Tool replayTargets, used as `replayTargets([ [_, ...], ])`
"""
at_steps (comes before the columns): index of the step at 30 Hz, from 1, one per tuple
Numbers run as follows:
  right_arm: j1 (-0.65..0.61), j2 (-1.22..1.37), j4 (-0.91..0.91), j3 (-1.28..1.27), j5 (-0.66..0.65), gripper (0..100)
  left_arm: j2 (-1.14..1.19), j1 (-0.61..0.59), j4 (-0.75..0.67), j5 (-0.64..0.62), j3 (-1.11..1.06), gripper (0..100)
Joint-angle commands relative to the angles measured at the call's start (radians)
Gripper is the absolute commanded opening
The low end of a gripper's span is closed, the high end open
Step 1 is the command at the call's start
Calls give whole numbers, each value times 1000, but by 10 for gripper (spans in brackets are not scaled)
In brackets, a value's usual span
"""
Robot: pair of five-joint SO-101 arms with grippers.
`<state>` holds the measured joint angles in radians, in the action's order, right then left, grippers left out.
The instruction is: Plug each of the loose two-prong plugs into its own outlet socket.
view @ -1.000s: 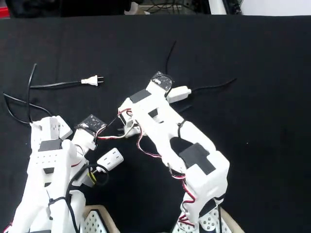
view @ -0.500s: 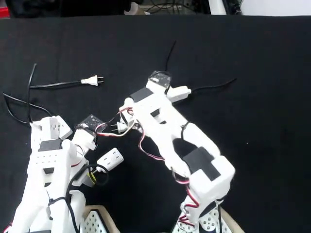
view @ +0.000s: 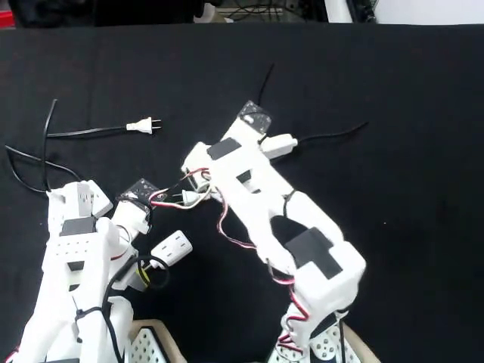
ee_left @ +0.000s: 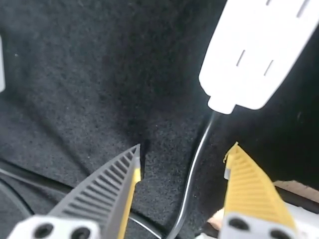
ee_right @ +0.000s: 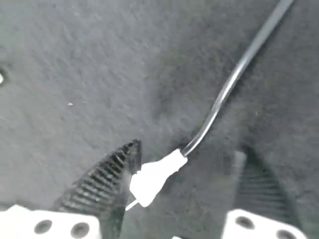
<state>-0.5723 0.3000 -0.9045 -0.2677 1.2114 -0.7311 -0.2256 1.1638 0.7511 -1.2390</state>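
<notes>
In the high view, on the black table (view: 393,91), the far plug (view: 142,125) lies alone with its cable, well apart from both arms. The near plug (view: 189,198) lies beside the front of the right arm (view: 257,197). The near socket (view: 172,246) is just beside the left arm (view: 76,257), and nothing is plugged into it. The far socket (view: 278,145) is partly hidden behind the right arm.

In the left wrist view, the left gripper (ee_left: 185,149) has its fingers released and holds nothing. The near socket (ee_left: 259,55) is in front of them.

In the right wrist view, the right gripper (ee_right: 187,149) has its fingers spread, and the near plug (ee_right: 152,178) touches one finger without being clamped.

I judge that neither loose plug is inserted yet, so both insertions remain.
</notes>
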Motion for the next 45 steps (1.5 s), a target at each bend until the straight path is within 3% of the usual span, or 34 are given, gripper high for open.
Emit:
replayTargets([
  [1,-6,64,25,41,31,276,-15,-13,-9,5,4,267],
  [7,-5,131,-166,193,18,6,-15,-13,-9,5,4,267],
  [22,28,128,-667,447,-160,11,-15,-13,-9,5,4,267],
  [27,25,139,-598,498,-155,11,-15,-13,-9,5,4,267],
  [31,-55,171,-463,481,-141,13,-15,-13,-9,5,4,267],
  [34,-103,211,-425,487,-57,76,-15,-13,-9,5,4,267],
  [40,-141,282,-430,486,2,351,-15,-41,-11,5,8,267],
  [45,-141,320,-399,487,3,310,-15,-39,-11,5,8,267],
])
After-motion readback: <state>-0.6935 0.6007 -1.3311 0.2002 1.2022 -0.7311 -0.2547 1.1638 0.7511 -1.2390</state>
